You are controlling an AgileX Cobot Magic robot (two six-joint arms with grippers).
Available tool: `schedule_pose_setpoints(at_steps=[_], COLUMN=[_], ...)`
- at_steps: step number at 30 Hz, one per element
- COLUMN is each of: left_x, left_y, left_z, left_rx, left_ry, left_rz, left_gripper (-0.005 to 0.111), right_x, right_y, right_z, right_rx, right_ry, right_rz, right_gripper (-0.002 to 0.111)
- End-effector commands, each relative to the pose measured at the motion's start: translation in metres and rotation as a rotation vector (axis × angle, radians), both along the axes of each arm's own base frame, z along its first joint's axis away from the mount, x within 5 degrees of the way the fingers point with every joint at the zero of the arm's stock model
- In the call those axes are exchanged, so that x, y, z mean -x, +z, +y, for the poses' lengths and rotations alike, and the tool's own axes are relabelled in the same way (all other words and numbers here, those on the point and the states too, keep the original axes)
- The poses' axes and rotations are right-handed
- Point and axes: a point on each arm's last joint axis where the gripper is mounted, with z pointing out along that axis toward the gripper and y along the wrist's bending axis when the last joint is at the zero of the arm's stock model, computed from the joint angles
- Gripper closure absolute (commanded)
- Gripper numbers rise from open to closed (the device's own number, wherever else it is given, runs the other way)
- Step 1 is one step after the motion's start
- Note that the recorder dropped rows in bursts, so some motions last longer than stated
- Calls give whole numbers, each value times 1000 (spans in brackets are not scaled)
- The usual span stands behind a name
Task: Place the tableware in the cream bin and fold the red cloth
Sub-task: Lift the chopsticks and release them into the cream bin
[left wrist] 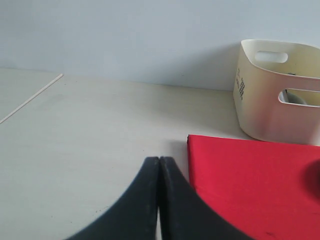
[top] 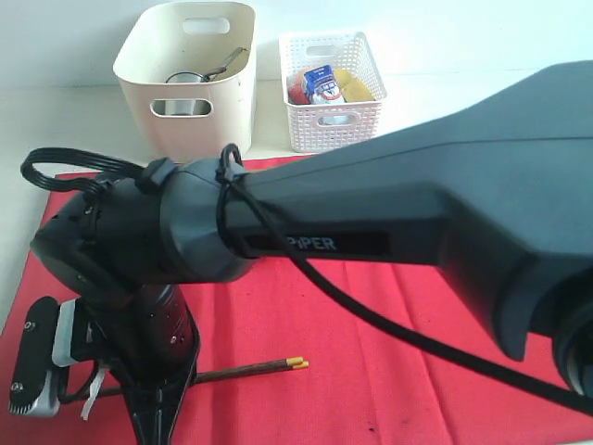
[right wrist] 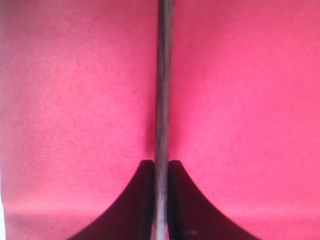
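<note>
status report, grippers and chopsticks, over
Left gripper shut, empty. Right gripper shut on dark yellow-tipped chopsticks, on bright red cloth. Tall cream plastic bin open, no blocker seen.

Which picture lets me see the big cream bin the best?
The exterior view. There the cream bin shows whole, from above, so you can peek at the steel cup inside. The left wrist view catches only part of it, cut off at the picture's edge. The right wrist view shows none of it, mostly red cloth.
</note>
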Motion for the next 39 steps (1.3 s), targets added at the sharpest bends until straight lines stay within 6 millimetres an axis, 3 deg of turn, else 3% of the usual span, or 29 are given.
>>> schedule_pose_setpoints(at_steps=[1, 6, 7, 8, 9, 10, 11, 12, 13, 16, 19, 24, 30, 35, 39], left_x=[0, 0, 0, 0, 0, 0, 0, 0, 0, 0, 0, 0, 0, 0, 0], left_y=[0, 0, 0, 0, 0, 0, 0, 0, 0, 0, 0, 0, 0, 0, 0], left_z=[0, 0, 0, 0, 0, 0, 0, 0, 0, 0, 0, 0, 0, 0, 0], left_rx=[5, 5, 5, 5, 5, 5, 5, 5, 5, 5, 5, 5, 5, 5, 5], left_ry=[4, 4, 4, 4, 4, 4, 4, 4, 4, 4, 4, 4, 4, 4, 4], left_rz=[-2, -2, -2, -2, -2, -2, -2, -2, -2, -2, -2, -2, -2, -2, -2], left_gripper=[105, 105, 105, 105, 105, 105, 105, 105, 105, 105, 105, 105, 105, 105, 105], right_x=[-28, -82, -110, -122, -152, -164, -191, -199, -224, -263, -294, -309, -309, -303, -291], right_y=[30, 81, 100, 108, 122, 128, 141, 149, 160, 172, 166, 111, 97, 110, 142], right_z=[-2, 1, 2, 1, -3, -4, -6, -5, -8, -8, -9, -3, -2, -6, -17], right_rx=[-150, -450, -569, -609, -687, -725, -833, -888, -997, -1228, -1424, -1359, -1291, -1209, -1130], right_ry=[-45, -169, -242, -275, -380, -439, -567, -605, -662, -767, -771, -793, -804, -807, -809], right_rz=[-65, -176, -214, -227, -241, -236, -232, -231, -261, -289, -406, -407, -376, -332, -287], right_gripper=[108, 108, 108, 108, 108, 108, 108, 108, 108, 108, 108, 103, 66, 41, 37])
